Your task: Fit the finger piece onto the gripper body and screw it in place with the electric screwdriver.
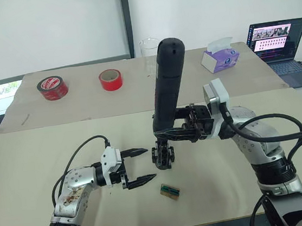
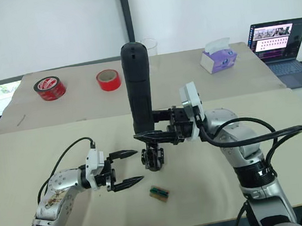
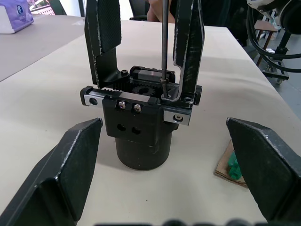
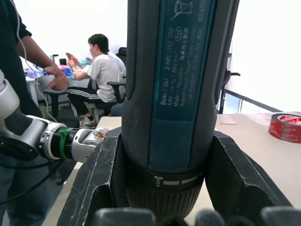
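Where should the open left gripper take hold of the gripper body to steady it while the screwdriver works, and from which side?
Grip the gripper body low, on its rounded base and blocky front, coming level from the left gripper side. The upright prongs and the electric screwdriver bit fill the space on top, so only the lower sides look free. The open fingers already flank the base, apart from it.

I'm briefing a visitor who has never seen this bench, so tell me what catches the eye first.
The big black screwdriver stands upright mid-table, clamped in the right pincer, its thin bit down on a screw of the gripper body. The left pincer waits open just beside that body, holding nothing. Behind, two red tape rolls lie on the far table.
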Available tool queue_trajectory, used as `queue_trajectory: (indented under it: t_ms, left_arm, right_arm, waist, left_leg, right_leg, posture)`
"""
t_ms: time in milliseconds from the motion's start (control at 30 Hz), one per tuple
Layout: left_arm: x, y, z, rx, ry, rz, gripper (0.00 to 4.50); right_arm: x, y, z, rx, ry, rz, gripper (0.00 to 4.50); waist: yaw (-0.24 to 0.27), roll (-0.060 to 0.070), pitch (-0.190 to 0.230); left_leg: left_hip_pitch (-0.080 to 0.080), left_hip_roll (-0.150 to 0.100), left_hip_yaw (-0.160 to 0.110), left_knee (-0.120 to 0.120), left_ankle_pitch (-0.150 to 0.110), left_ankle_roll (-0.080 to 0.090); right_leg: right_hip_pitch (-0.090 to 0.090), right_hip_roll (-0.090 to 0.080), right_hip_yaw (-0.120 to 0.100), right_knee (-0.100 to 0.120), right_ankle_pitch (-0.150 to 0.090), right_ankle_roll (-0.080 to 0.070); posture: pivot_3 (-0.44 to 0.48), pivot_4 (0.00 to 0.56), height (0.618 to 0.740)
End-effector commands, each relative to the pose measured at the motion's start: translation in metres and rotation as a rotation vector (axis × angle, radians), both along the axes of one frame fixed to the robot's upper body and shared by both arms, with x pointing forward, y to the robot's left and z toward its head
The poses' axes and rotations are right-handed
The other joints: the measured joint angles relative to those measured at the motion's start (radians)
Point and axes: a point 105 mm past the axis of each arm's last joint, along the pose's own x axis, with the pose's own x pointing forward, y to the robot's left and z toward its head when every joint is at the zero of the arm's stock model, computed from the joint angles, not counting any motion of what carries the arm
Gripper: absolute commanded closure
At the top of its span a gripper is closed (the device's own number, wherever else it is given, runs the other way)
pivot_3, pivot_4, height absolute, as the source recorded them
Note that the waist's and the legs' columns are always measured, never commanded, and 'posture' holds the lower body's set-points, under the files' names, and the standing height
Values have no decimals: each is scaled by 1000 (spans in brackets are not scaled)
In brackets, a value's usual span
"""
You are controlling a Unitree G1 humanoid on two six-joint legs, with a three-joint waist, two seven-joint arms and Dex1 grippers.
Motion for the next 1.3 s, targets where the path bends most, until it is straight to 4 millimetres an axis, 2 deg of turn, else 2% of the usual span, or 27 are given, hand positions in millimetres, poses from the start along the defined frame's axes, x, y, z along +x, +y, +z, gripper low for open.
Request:
queue_trajectory:
  t_ms: [33,567,1300]
  left_arm:
    - [-1,-2,6,-15,-36,-9,0]
    - [2,-6,9,-16,-47,-14,0]
    - [8,-10,1,32,-28,-26,0]
  right_arm:
    - [-5,-3,17,29,-73,8,2584]
    - [-8,-1,16,21,-64,30,2584]
    - [-7,9,8,-24,-58,22,2584]
  waist:
    - [0,0,0]
    - [0,0,0]
    - [-1,0,0]
  left_leg:
    - [0,0,0,0,0,0]
    - [0,0,0,0,0,0]
    - [0,0,0,0,0,0]
  right_leg:
    - [0,0,0,0,0,0]
    - [0,0,0,0,0,0]
    - [0,0,0,0,0,0]
  posture:
    - [0,150,740]
    - [0,150,740]
    - [0,150,740]
